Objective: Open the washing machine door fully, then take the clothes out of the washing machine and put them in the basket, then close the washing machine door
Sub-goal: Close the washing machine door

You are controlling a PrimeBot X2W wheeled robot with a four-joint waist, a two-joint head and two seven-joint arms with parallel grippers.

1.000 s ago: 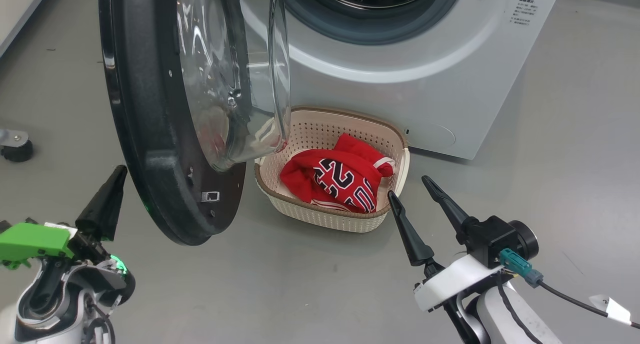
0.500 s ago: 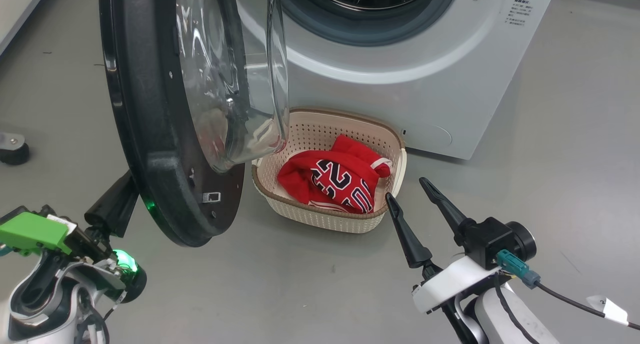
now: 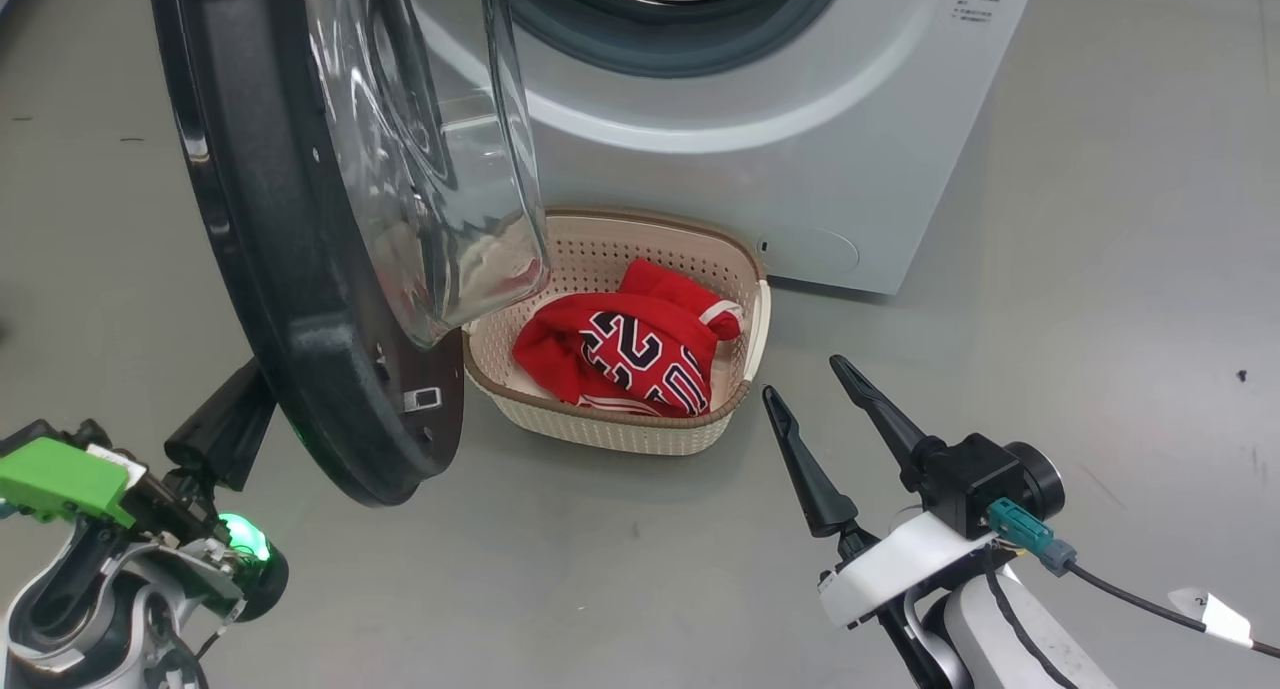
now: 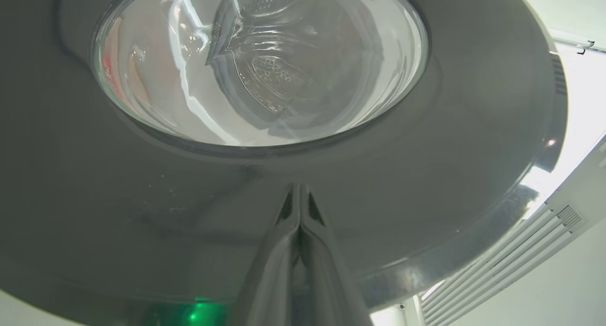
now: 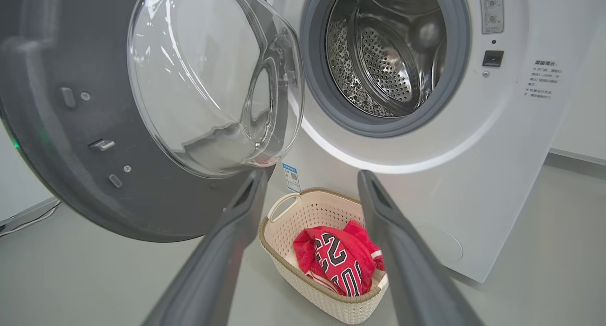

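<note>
My left gripper is fully closed, fingers pressed together, nothing between them. In the left wrist view the tips sit centre frame, right up at the glossy outer rim of the washing machine door, just below the glass bowl. Touching or a hair off, I can't tell. In the head view that gripper is lower left, with its tips hidden behind the door's lower edge.

My right gripper is lower right in the head view, jaws spread wide, holding nothing. It hangs over the grey floor, near the right end of the basket and apart from it. In the right wrist view its two fingers frame the basket at bottom centre.

The door stands open, swung out across the upper left of the head view. Its bowl overlaps the basket's left end in frame.

The clothes, a red bundle with dark-and-white lettering up, lie inside the basket at centre frame. The basket sits on the floor just in front of the washing machine, which fills the top centre. The right wrist view shows the steel drum at upper centre-right, ringed by the grey seal.
</note>
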